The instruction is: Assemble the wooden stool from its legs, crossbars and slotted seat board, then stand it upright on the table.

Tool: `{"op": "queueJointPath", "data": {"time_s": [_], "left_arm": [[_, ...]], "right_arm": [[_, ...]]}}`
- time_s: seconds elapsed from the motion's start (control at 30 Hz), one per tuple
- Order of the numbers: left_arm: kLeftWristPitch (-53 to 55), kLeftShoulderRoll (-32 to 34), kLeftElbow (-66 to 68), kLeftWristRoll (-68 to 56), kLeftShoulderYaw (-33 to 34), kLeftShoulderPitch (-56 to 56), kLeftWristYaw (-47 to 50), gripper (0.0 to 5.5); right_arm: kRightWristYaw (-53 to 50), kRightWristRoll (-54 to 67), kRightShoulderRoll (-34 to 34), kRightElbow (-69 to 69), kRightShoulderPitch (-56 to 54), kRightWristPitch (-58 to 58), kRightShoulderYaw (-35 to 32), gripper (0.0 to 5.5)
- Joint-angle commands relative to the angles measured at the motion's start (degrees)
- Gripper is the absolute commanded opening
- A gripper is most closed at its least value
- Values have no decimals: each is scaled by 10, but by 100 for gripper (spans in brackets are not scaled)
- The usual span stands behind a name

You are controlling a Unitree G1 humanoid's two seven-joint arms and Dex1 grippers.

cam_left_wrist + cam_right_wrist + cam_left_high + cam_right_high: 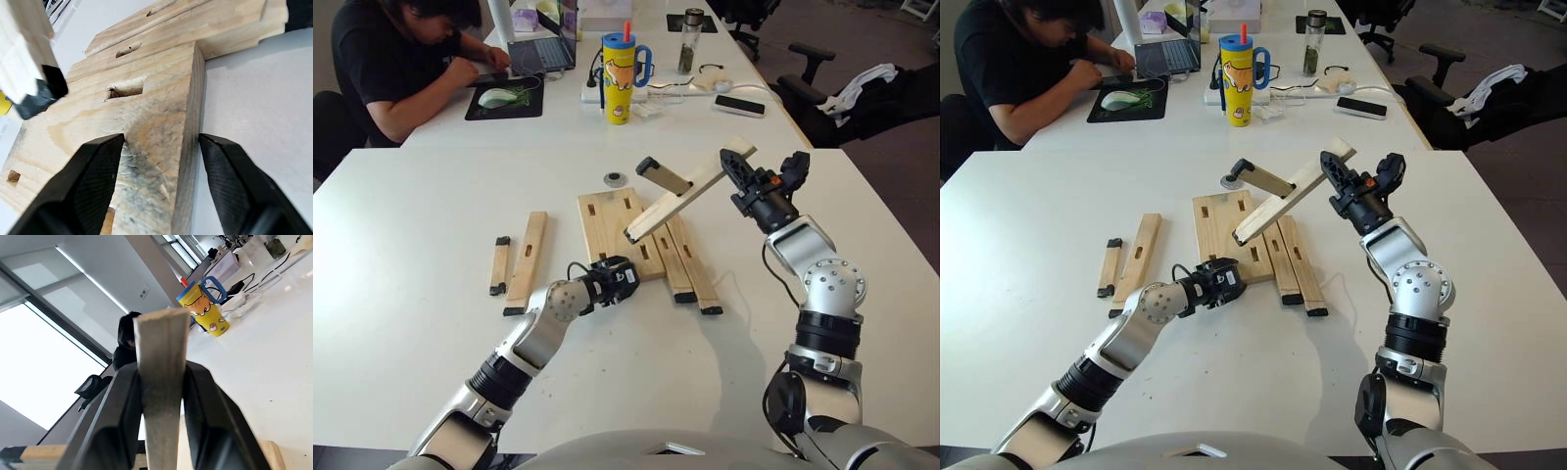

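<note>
The slotted seat board [605,223] lies flat in the middle of the white table. My left gripper [623,277] is at its near edge, shut on the board's edge [161,117], one finger [93,176] on each side. My right gripper [745,178] is shut on a long wooden leg [690,191] and holds it tilted in the air above the board. A shorter bar with a black end [662,175] sticks out from that leg. In the right wrist view the leg [161,357] stands clamped between both fingers. Two more legs [688,260] lie beside the board's right edge.
Another leg [528,257] and a short crossbar [499,264] lie on the table to the left. A small round metal piece [615,178] sits behind the board. A yellow cup [619,78], a phone [738,105] and a seated person are at the far table.
</note>
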Motion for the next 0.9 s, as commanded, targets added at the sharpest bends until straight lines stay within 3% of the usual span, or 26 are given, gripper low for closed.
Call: {"op": "queueJointPath", "data": {"time_s": [0.03,0.43,0.9], "left_arm": [[75,-3,29,23,-6,32,18,284],[116,-15,10,12,-5,41,33,284],[124,-6,9,9,-3,40,31,284]], "right_arm": [[-44,1,5,-64,17,-2,-8,104],[-63,-21,17,-78,46,0,14,104],[-68,-138,0,-115,59,-56,52,104]]}}
